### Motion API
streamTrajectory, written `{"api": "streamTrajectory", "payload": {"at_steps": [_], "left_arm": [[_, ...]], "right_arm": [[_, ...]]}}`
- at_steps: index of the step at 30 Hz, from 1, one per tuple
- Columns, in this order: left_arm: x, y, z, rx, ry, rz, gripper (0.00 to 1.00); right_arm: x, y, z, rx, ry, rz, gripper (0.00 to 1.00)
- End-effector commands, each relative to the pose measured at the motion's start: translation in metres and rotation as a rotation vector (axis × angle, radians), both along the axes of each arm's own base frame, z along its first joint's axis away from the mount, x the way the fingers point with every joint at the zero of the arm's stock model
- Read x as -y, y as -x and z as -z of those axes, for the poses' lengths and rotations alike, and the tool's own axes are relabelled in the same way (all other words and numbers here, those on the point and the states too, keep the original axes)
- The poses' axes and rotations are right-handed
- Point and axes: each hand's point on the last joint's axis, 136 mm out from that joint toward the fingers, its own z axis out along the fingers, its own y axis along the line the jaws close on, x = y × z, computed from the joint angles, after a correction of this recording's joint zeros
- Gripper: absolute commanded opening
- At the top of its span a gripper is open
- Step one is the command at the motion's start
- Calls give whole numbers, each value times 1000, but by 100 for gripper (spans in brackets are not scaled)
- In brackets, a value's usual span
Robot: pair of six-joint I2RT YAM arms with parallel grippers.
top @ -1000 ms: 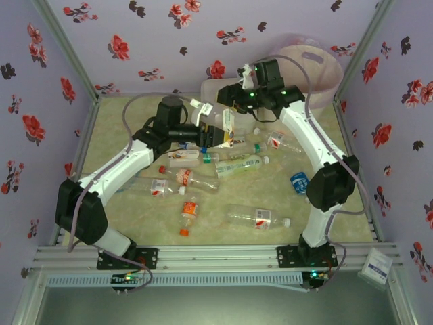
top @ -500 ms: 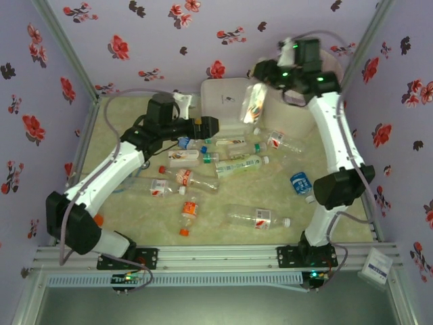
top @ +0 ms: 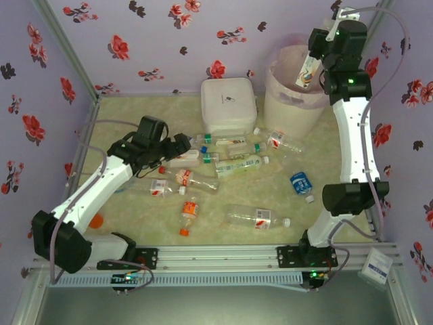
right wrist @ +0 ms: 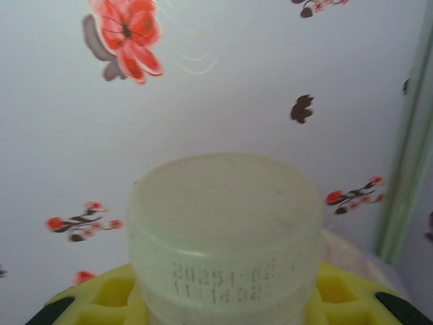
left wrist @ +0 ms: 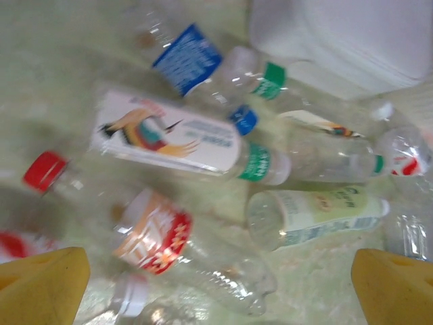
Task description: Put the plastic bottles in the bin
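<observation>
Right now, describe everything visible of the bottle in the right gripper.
The bottle is small, clear plastic, with a white label printed in orange and other colours. Its pale, translucent cap has ridged sides and a printed date code. The right gripper is shut on it near the cap, with yellow pads on either side. It hangs tilted over the bin, apparently touching nothing else.
</observation>
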Motion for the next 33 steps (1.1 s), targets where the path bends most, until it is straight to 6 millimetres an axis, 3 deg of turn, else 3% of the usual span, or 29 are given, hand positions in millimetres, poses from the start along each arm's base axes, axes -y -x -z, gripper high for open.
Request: {"api": "streamTrajectory", "payload": {"at_steps": [1,8,18,21,25,28,31,33], "left_arm": [[-27,18,19,-82,-25,-131,100],[-38,31,49,-175,-18,-204,97],[-38,51,77,-278,8,-225,97],[-33,56,83,-300,42,-218,95],[-27,64,86,-334,66,-181,94],[-28,74,92,-372,56,-171,95],[-28,80,101,-396,70,-175,96],[-27,82,105,-405,88,-186,97]], "right_arm": [[17,-25,16,-14,169,90,0],[11,-47,77,-202,373,129,0],[11,-84,187,-452,400,105,0],[14,-93,212,-503,354,105,2],[15,-102,235,-529,249,88,10],[15,-105,253,-559,187,74,23],[17,-106,265,-586,170,76,43],[19,-105,263,-587,168,83,59]]}}
